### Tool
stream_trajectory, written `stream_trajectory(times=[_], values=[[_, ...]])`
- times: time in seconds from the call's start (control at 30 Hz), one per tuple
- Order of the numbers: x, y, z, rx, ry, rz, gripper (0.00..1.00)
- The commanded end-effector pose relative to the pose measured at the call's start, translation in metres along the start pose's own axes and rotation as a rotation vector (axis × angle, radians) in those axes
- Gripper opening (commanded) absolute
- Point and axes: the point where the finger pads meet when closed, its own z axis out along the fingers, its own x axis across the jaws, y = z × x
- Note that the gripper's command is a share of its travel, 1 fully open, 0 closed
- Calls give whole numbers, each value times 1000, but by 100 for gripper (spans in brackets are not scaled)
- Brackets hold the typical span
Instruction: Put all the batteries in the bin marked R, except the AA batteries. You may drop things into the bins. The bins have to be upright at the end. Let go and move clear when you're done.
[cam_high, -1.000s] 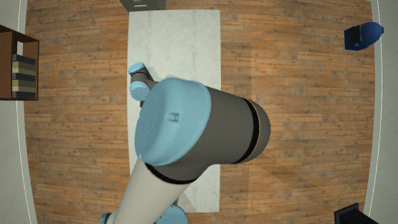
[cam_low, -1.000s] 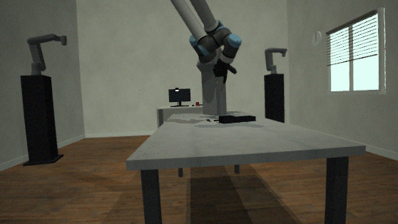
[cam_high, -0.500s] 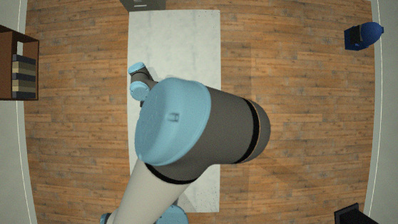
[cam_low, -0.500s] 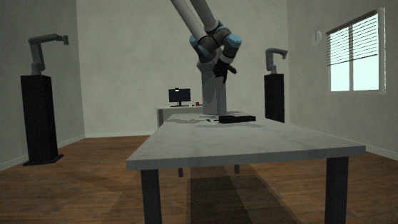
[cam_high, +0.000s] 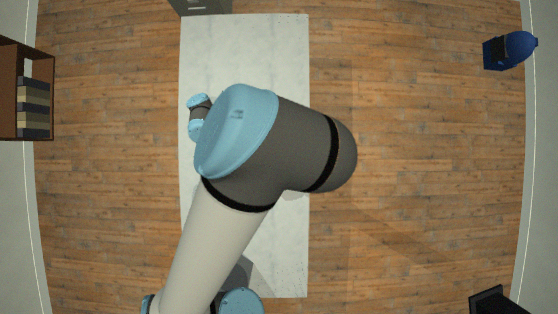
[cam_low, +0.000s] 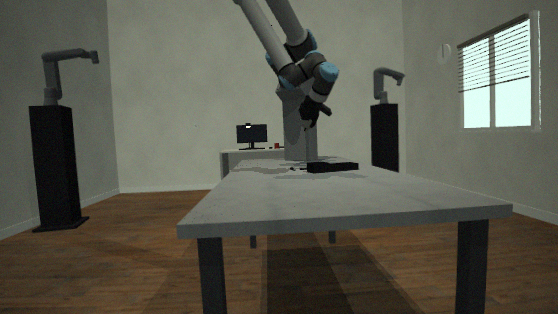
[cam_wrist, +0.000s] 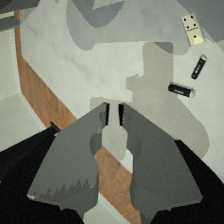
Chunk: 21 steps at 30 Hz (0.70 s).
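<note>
Black-bodied with pale silvery ends, two cylindrical batteries lie near each other on your worktop, beside a cream domino. Your arm bends high above it, its gripper nearly closed, gripping nothing.

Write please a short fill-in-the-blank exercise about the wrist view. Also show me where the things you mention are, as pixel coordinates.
The domino (cam_wrist: 192, 29) is ____ in colour, with black dots.
Two dark ____ lie on the table (cam_low: 345, 200) (cam_wrist: 55, 55) near the domino.
Between the tool's (cam_low: 308, 129) (cam_wrist: 114, 106) fingers there is ____.

Missing words: cream; batteries; nothing
</note>
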Motion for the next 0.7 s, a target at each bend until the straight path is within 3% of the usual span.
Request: stream_trajectory(times=[0.0,0.07,0.37,0.67], values=[[0,-2,4,30,35,91,4],[4,-15,15,48,48,171,4],[10,-26,30,97,90,337,4],[14,-29,35,149,134,500,4]])
